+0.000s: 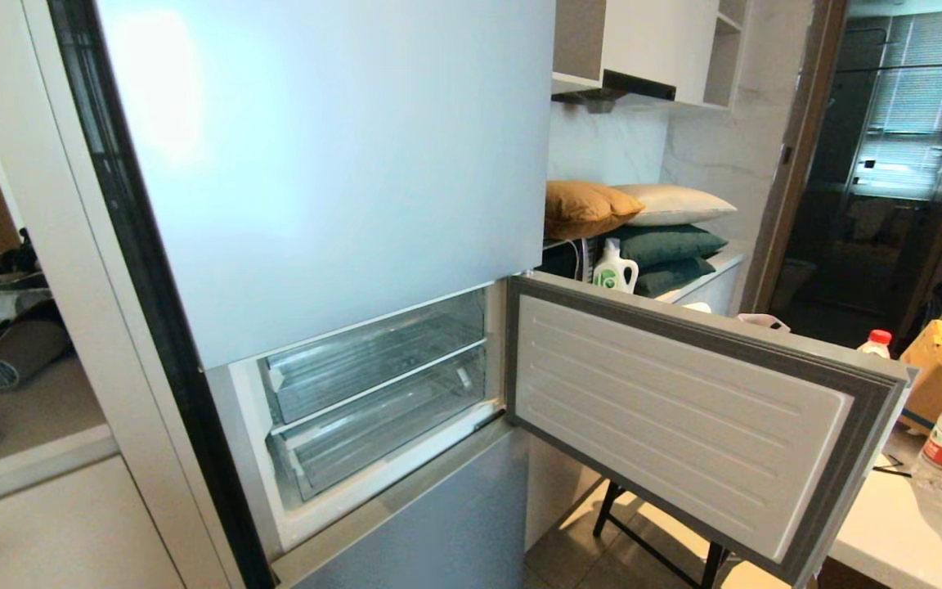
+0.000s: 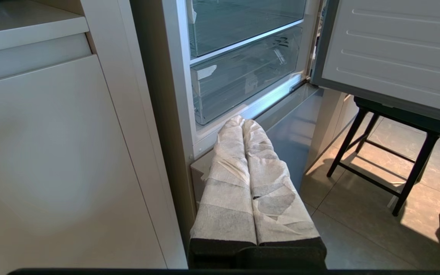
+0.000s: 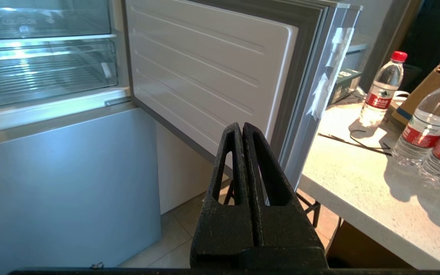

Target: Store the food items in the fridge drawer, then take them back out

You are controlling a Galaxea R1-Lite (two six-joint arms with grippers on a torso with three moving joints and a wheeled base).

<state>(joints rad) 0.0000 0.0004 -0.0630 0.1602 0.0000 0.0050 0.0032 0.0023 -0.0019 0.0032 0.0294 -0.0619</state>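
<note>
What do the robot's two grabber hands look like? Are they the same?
No. The left gripper has two long fingers wrapped in wrinkly white tape, with a black base. The right gripper is all black and rough-looking, and each of its fingers has a long triangle-shaped hole through it.

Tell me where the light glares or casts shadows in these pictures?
Head view: a soft bright patch on the upper fridge door. Left wrist view: sunlight and stool shadows on the floor. Right wrist view: glare on the drawers; bottles shadow the counter.
</note>
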